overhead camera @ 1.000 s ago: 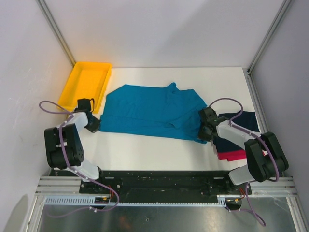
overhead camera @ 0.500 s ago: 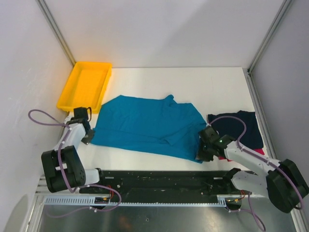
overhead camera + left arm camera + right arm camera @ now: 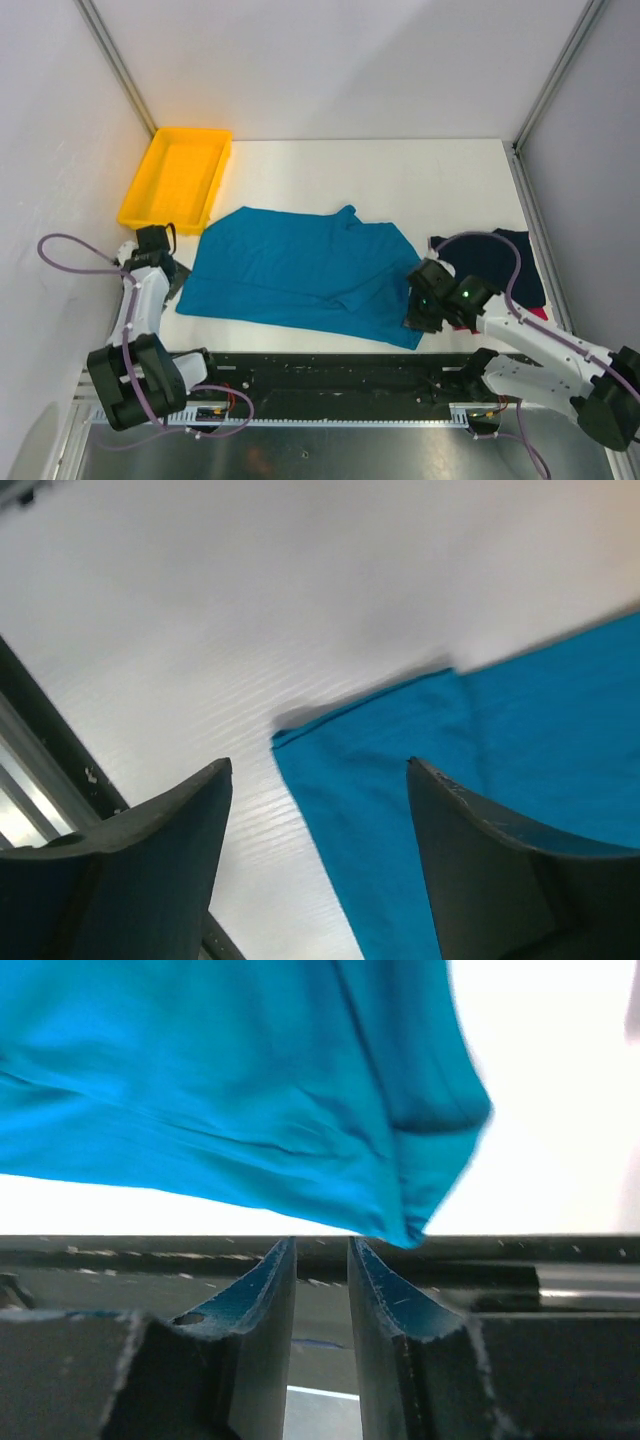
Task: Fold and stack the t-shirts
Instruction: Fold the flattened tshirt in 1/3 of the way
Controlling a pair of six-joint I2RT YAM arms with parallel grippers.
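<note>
A folded stack was evident: the teal shirt (image 3: 300, 270) lay flat at the centre of the table (image 3: 400, 180), the navy shirt (image 3: 495, 262) on a red one at 3 o'clock; the left gripper (image 3: 318, 770) hung with fingers spread over the teal shirt's 8 o'clock corner, the right gripper (image 3: 322, 1242) with fingers nearly together, pinching nothing visible.

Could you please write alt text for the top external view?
A teal-blue t-shirt lies spread across a white table, with the left gripper and right gripper by its near corners. A yellow tray sits far left; a navy t-shirt right.
</note>
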